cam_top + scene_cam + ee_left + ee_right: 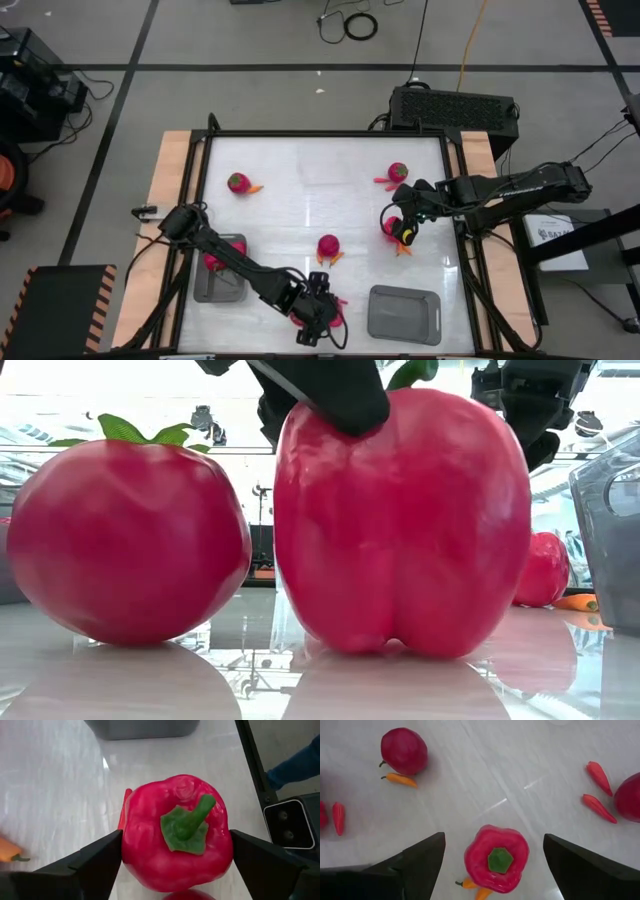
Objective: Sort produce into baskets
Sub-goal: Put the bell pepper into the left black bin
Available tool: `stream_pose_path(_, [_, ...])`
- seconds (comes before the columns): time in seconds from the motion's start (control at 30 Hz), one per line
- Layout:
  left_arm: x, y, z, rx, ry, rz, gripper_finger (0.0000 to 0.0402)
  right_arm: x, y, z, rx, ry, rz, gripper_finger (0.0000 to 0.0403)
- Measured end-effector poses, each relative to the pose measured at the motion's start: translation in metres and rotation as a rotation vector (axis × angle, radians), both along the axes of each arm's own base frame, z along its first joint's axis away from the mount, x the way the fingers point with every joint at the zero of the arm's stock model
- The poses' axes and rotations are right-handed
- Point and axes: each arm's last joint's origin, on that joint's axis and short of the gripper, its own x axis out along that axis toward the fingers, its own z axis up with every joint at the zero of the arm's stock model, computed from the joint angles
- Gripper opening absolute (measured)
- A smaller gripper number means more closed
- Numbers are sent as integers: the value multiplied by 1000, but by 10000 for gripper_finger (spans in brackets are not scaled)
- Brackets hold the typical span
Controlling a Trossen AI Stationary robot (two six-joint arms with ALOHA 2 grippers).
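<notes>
From above, the left gripper (318, 312) is at the 6 o'clock edge of the table (300, 170), beside a red pepper (333, 313). The right gripper (404, 222) hangs at about 3 o'clock, over another pepper (393, 226). One grey basket (405, 313) stands at 5 o'clock, the other grey basket (221, 281) at 7 o'clock.

At table height, the near pepper (402, 520) stands upright beside a tomato (125, 542). It looks glossy and hard, probably light plastic, so it may slip.

The left wrist shows the fingers spread on both sides of this pepper (177, 834), not yet closed. The broad waist under the green stem seems the best place to hold.

The right wrist shows its fingers released above its pepper (496, 857).
</notes>
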Motion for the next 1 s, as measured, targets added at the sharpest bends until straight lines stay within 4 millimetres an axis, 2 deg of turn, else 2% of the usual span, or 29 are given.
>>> stream_pose_path(0.17, [0,0,0,-2,-1,6,324,0,0,0,4,2,-7,329])
stream_pose_path(0.5, [4,5,11,32,-21,53,319,-1,0,0,-6,9,10,329])
stream_pose_path(0.83, [15,26,53,130,4,65,318,-1,0,0,-21,13,36,329])
stream_pose_path(1.0, [17,41,84,172,8,104,317,-1,0,0,-7,12,20,329])
